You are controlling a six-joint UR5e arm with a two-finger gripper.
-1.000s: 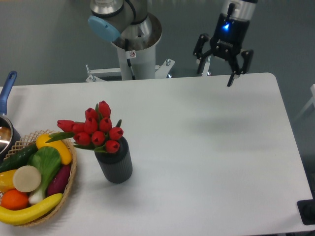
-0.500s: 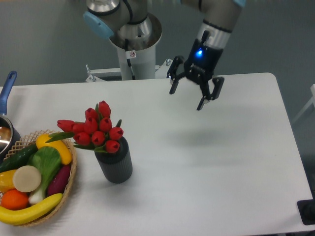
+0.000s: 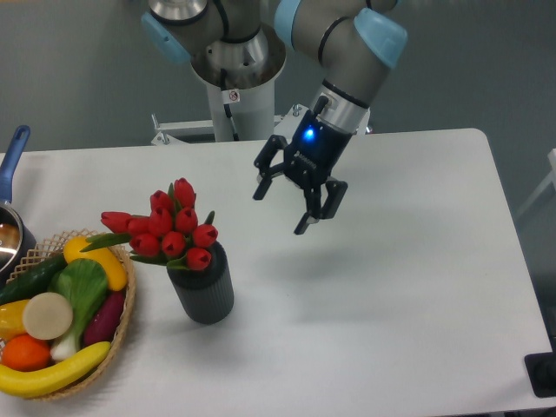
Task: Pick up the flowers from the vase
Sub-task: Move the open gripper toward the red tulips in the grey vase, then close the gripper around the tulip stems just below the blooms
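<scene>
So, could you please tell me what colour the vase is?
Dark grey-black with fine vertical ribs: the vase, in the fixed camera view.

red flowers (image 3: 171,228), ribbed dark grey vase (image 3: 202,288), white table (image 3: 391,287)

One vase (image 3: 202,291) holds about ten red flowers (image 3: 171,230); one basket (image 3: 124,323), one pot (image 3: 10,228) and one gripper (image 3: 280,212) share the table.

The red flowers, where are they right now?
The flowers stand in the dark vase on the table's left side, beside the fruit basket.
</scene>
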